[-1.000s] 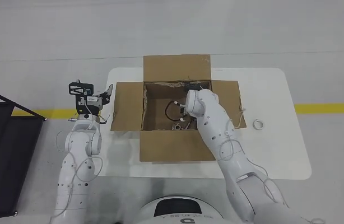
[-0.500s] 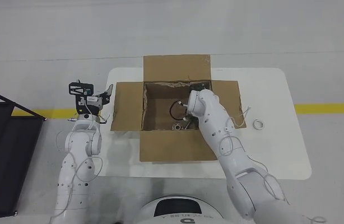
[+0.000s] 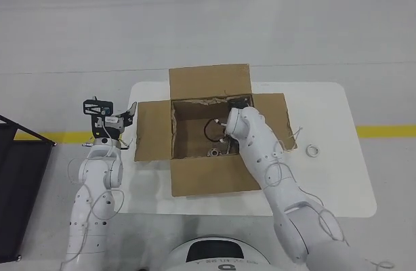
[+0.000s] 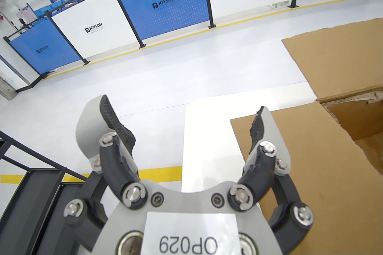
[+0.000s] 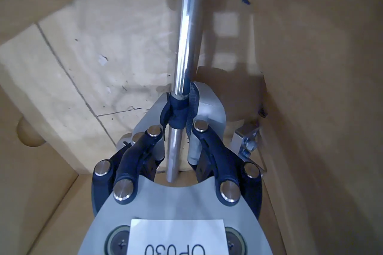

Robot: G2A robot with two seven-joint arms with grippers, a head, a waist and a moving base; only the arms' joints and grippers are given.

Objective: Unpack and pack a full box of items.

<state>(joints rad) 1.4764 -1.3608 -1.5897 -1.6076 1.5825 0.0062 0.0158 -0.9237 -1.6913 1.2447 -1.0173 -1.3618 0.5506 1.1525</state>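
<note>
Here's the box [image 3: 208, 177] on the desk [image 3: 330, 183], flaps spread outward on all four sides. My left fingers [image 4: 118, 121] hang at the desk's left edge, just beside the left flap. My right fingers [image 5: 193, 106] are down inside the box near its right wall, the rod [image 5: 187, 23] clamped between them. A bracket [image 5: 247, 142] lies just beside them on the box floor, with a loop [image 3: 212, 129] to their left. A small ring [image 3: 314, 150] lies on the desk to the right of the box.

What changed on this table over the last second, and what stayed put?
The cardboard box twisted slightly: its far flap shifted toward the left gripper's side. The right arm, reaching inside, edged slightly rightward; the right gripper is shut on a metal rod. The left gripper stayed open beside the box; the small white ring stayed put.
</note>
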